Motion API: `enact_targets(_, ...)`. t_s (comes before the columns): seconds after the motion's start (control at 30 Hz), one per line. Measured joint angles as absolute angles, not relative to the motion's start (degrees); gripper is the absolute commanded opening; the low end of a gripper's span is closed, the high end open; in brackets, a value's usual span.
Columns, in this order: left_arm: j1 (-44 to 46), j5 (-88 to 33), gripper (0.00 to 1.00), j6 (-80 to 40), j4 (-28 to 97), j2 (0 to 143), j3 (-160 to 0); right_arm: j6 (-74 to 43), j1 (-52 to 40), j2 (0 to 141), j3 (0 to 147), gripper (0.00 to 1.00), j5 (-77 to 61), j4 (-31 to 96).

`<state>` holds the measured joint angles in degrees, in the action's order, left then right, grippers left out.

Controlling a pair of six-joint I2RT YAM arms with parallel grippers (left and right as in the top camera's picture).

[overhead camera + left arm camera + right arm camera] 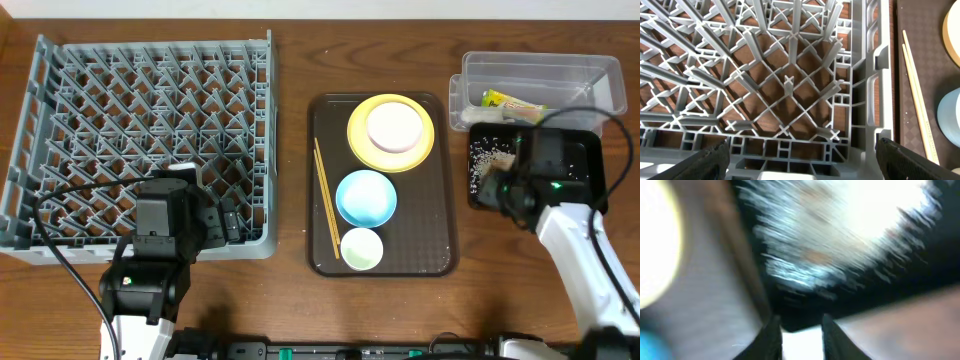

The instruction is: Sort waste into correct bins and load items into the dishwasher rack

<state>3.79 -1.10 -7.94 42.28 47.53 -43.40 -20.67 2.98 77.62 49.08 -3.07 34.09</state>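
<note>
The surface (290, 60) is dark brown wood with a plain grain, and it fills the overhead view. A dark strip of equipment (330, 352) runs along its near edge, and black cables (60, 250) trail from the arms.

The grey dishwasher rack (150, 120) takes up the far left corner and most of the left side. The left hand (802, 150) hangs over the rack's near right corner, with its fingers spread wide and nothing between them.

A brown serving tray (430, 230) lies at the middle of the surface. It carries:
- a yellow plate (362, 140) at its far end, with a white bowl (395, 127) on it
- a light blue bowl (366, 197) at its centre
- a small white cup (361, 248) at its near end
- chopsticks (326, 200) along its left side

In the far right corner stands the clear tub (580, 70), with the snack wrapper (512, 102) inside. The black tray (590, 150) sits just in front of it, with rice grains (488, 155) scattered over its left part.

The right hand (800, 317) is low over that tray. Its wrist view is badly blurred. The fingers stand a little apart, and nothing shows in the narrow gap.
</note>
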Motion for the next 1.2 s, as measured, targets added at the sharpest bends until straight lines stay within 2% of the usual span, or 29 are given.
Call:
enact_targets(0.1,3.8,-1.1,0.95,-7.9,42.3,47.5,-43.4,-16.4,1.3,74.4,50.2,0.54,-10.6,31.9)
enact_targets(0.17,3.8,-1.1,0.95,-7.9,42.3,47.5,-43.4,-14.9,0.0,74.0,50.2,0.54,-12.9,32.1)
enact_targets(0.23,3.8,-1.1,0.95,-7.9,42.3,47.5,-43.4,-13.4,-1.6,74.2,50.2,0.48,-14.0,33.3)
enact_targets(0.43,3.8,-1.1,0.95,-7.9,42.3,47.5,-43.4,-10.6,-3.7,78.1,50.2,0.12,-11.3,32.8)
enact_targets(0.6,3.8,-1.1,0.95,-7.9,42.3,47.5,-43.4,-10.4,-3.7,84.6,50.2,0.04,-10.0,29.8)
enact_targets(0.87,3.8,-1.1,0.95,-7.9,42.3,47.5,-43.4,-10.5,-3.7,90.2,50.2,0.01,-7.1,29.6)
enact_targets(1.2,3.8,-1.1,0.95,-7.9,42.3,47.5,-43.4,-14.2,-3.7,90.6,50.2,0.03,5.2,35.4)
